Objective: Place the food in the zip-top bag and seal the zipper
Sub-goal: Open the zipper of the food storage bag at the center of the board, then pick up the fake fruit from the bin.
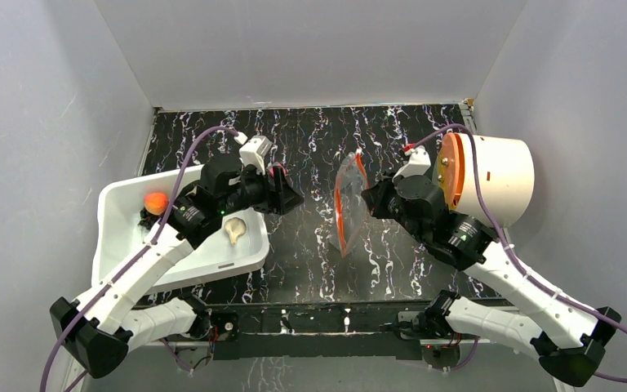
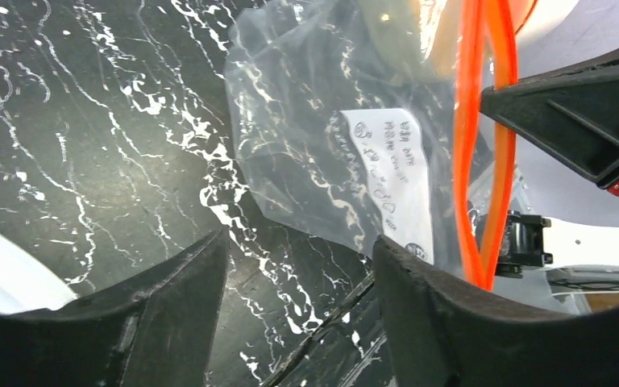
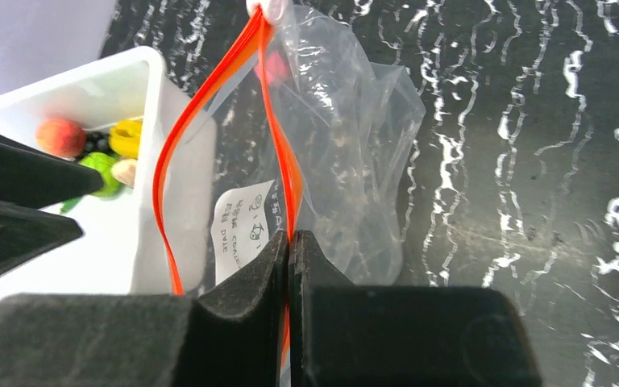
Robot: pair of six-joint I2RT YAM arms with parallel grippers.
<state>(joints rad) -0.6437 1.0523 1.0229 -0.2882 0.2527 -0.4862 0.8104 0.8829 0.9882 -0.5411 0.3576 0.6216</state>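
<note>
My right gripper [image 3: 290, 242] is pinched tight on the narrow orange-red zipper strip [image 3: 288, 173] of the clear, crinkly zip-top bag [image 1: 349, 204]. It holds one lip up over the black marbled table [image 1: 310, 147], so the mouth gapes toward the white plastic bin [image 1: 114, 237]. My left gripper [image 2: 298, 250] hangs just beside that mouth, jaws moderately apart with nothing between them.

The food sits in the bin: a small orange ball [image 1: 156, 202], a yellow curved piece [image 3: 126, 137], a green ball [image 3: 101, 171] and a beige piece [image 1: 234, 229]. The bag looks empty to me.

I judge loading is next. I should take one piece at a time with the left, grip it squarely, and drop it deep between the two orange lips without brushing the film. The right pinch must not slip.

My left arm covers part of the bin from above, so I cannot find the long pod. I cannot tell garlic from mushroom. My own fingers hide the bag's near end.
</note>
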